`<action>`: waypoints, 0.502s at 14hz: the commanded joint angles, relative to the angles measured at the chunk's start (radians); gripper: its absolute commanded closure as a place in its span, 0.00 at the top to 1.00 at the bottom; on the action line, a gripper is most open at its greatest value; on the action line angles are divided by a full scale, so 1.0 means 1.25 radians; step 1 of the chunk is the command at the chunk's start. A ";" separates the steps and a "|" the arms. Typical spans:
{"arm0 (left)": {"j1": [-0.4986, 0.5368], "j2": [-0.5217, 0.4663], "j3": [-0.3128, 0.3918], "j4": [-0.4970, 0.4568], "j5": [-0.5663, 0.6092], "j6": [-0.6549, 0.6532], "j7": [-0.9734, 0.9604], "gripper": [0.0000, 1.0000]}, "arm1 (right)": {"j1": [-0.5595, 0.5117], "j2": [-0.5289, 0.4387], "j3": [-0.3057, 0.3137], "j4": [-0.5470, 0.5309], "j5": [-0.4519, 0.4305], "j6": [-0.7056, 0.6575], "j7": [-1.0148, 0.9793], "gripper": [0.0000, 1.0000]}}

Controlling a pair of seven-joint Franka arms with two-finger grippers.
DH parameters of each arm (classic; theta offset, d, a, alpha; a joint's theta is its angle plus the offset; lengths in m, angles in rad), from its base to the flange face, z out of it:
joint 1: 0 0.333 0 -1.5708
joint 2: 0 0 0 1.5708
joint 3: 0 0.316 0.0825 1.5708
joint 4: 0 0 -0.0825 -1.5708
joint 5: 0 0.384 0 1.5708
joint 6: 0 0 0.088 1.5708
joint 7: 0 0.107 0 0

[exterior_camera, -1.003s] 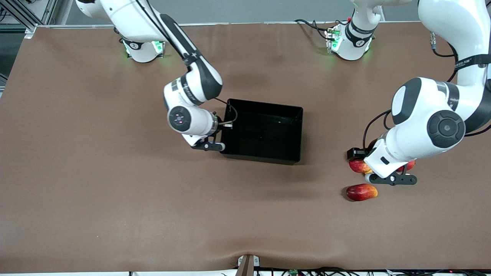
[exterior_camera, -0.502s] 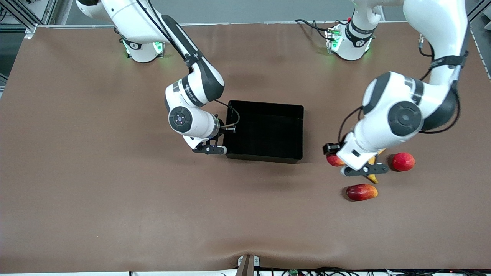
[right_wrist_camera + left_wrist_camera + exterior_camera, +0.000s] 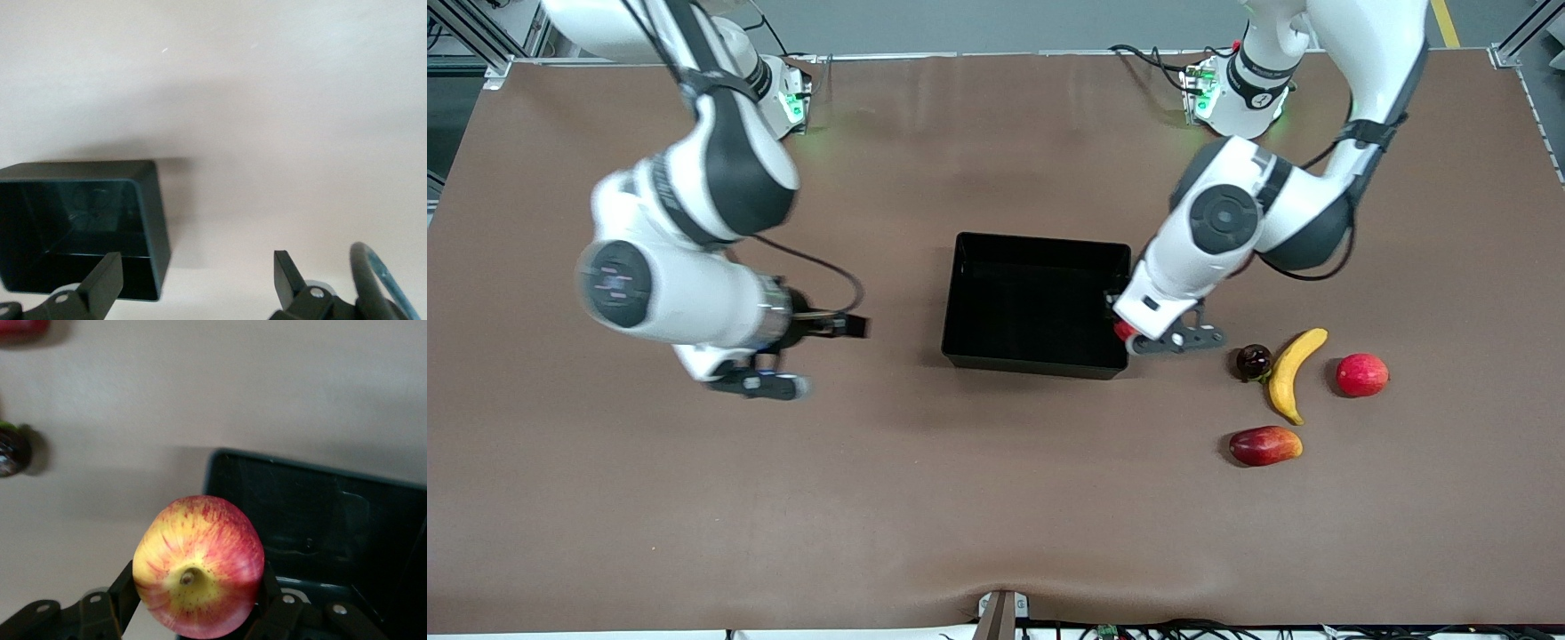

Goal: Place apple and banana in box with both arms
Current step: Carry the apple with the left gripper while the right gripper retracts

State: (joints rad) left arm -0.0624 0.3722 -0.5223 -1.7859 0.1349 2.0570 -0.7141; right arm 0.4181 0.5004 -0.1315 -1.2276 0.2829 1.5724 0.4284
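Observation:
The apple (image 3: 199,567), red with yellow streaks, is held in my left gripper (image 3: 199,590), whose jaws are shut on its sides. In the front view the left gripper (image 3: 1127,336) is over the black box's (image 3: 1040,242) wall toward the left arm's end, and only a bit of the apple (image 3: 1121,331) shows. The box looks empty and also shows in the left wrist view (image 3: 320,513) and the right wrist view (image 3: 152,220). The banana (image 3: 1291,373) lies on the table toward the left arm's end. My right gripper (image 3: 758,384) is open and empty (image 3: 197,270) over bare table beside the box.
Near the banana lie a dark round fruit (image 3: 1253,359), a plain pink-red round fruit (image 3: 1361,374) and a red-orange mango-like fruit (image 3: 1264,444) nearer the front camera. The dark fruit also shows in the left wrist view (image 3: 10,452).
My left gripper has carried the apple from the fruit group to the box's edge, uncovering the banana. My right arm has swung away from the box toward its own end.

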 commanded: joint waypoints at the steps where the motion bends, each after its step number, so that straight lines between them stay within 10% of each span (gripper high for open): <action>1: -0.047 0.000 -0.008 -0.038 0.042 0.047 -0.070 0.00 | -0.069 0.011 0.006 0.056 -0.035 -0.061 -0.026 1.00; 7: -0.127 0.113 -0.009 -0.062 0.207 0.070 -0.245 0.00 | -0.241 -0.175 -0.005 0.003 -0.084 -0.148 -0.360 1.00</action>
State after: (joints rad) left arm -0.2295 0.4859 -0.5325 -1.8521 0.3372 2.1148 -0.9758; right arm 0.1478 0.3837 -0.1513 -1.1508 0.2273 1.4233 0.0353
